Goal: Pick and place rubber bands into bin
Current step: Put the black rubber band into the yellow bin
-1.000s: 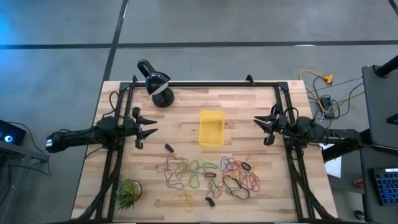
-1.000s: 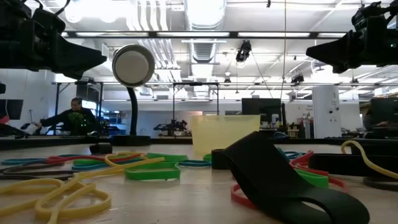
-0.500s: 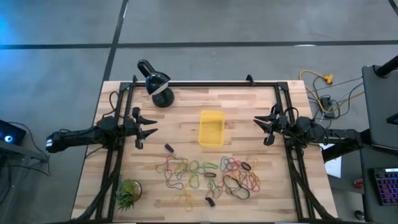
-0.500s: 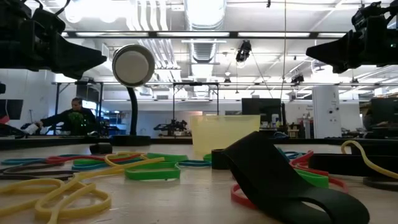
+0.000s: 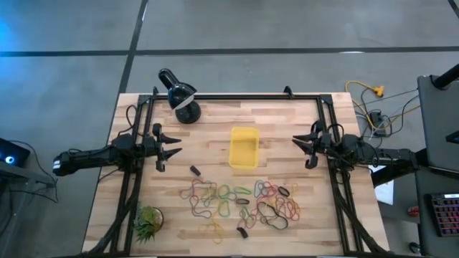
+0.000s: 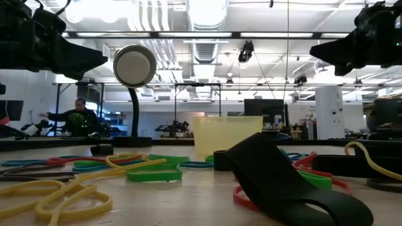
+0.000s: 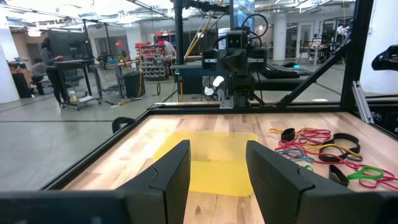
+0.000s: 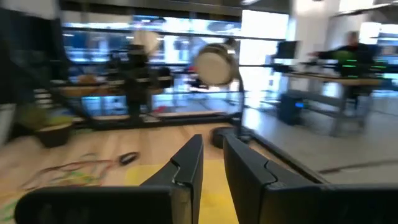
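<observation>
Many rubber bands in red, orange, green, yellow and black lie loose on the wooden table, near the front middle; the low view shows the bands up close. The yellow bin stands just behind them at mid table. My left gripper hovers open at the table's left side, pointing level toward the bin. My right gripper hovers at the right side, facing the bin too, its fingers a narrow gap apart with nothing between them.
A black domed lamp stands at the far left. A small spiky green plant sits at the near left corner. A black rail frame runs around the table. Bare wood lies between each gripper and the bin. A person sits far behind.
My right gripper has turned slightly at the wrist while staying where it hangs. The bands and the bin lie as before.
</observation>
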